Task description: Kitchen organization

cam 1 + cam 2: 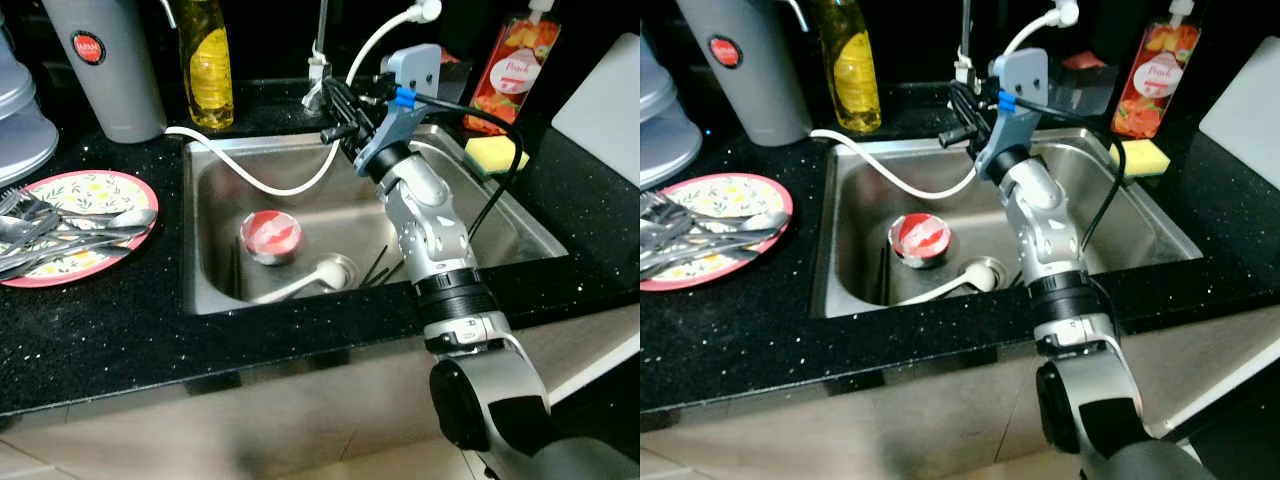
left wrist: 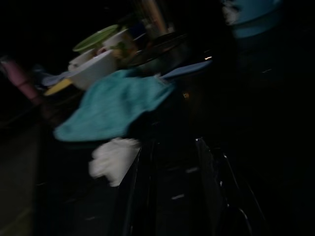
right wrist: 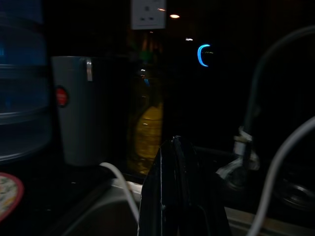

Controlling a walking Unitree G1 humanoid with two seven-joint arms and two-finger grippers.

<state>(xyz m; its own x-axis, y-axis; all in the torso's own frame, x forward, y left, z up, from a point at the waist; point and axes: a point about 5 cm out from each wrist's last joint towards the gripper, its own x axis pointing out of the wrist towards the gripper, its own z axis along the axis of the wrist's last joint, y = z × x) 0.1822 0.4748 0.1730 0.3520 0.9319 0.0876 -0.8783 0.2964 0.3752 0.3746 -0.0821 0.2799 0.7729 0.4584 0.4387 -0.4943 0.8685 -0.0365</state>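
- Black speckled counter (image 1: pixel 120 330) around steel sink (image 1: pixel 215 270), centre frame.
- Right gripper (image 1: pixel 335 108) fingers pressed together, empty, over sink's back rim near tap (image 1: pixel 318 75).
- Red bowl (image 1: pixel 270 236) in basin; plate (image 1: pixel 110 185) with cutlery (image 1: pixel 60 232) at left.
- Left gripper (image 2: pixel 172 191): dark view, fingers apart, holding nothing.

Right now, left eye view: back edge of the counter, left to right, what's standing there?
Grey jug → yellow dish soap bottle → faucet → right gripper in front of it → peach refill pouch → yellow sponge → white board.

Pink floral plate (image 1: pixel 92 190), yellow sponge (image 1: pixel 489 152)
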